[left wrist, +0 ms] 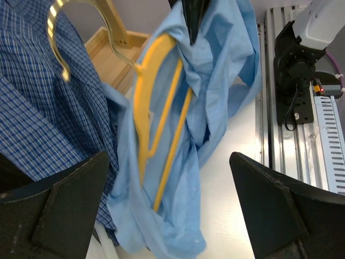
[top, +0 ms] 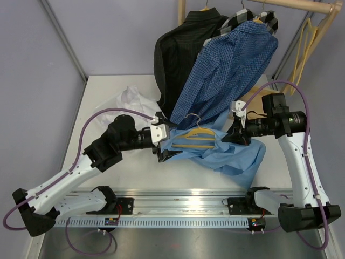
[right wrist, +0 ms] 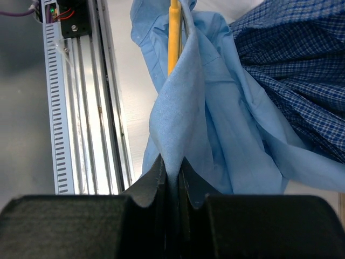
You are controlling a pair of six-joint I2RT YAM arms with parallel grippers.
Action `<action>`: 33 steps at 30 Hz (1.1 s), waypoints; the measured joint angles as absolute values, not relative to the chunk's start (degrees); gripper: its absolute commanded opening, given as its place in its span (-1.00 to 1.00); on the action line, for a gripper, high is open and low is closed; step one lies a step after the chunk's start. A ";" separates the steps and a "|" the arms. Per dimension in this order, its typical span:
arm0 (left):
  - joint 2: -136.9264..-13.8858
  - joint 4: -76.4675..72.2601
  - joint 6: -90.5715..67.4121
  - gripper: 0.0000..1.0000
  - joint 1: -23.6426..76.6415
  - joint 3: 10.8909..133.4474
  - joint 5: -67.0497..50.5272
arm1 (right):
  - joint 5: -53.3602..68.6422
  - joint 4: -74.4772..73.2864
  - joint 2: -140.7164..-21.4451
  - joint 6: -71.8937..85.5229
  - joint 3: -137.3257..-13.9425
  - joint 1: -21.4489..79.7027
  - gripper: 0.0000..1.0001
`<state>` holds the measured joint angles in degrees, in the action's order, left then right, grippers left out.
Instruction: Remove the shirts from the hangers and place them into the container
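Right hand [right wrist: 173, 164] pinching light blue shirt [right wrist: 215, 108], clearest from wrist, left hand [left wrist: 170, 181] wide

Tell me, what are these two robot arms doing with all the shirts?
They are getting a light blue shirt off its yellow hanger. The right gripper is pinched shut on a fold of that shirt. The left gripper is wide open by the hanger, gripping nothing. A dark blue checked shirt and a black pinstriped shirt hang behind.

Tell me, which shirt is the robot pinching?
The plain light blue shirt, pinched in the right gripper. The dark blue checked shirt and black shirt hang from the rail.
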<state>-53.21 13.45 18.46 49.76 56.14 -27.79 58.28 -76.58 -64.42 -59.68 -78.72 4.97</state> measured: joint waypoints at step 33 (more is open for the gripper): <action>-63.70 8.58 15.53 0.08 49.56 61.91 -38.65 | 55.59 -75.66 -64.95 -56.10 -77.52 16.32 -1.00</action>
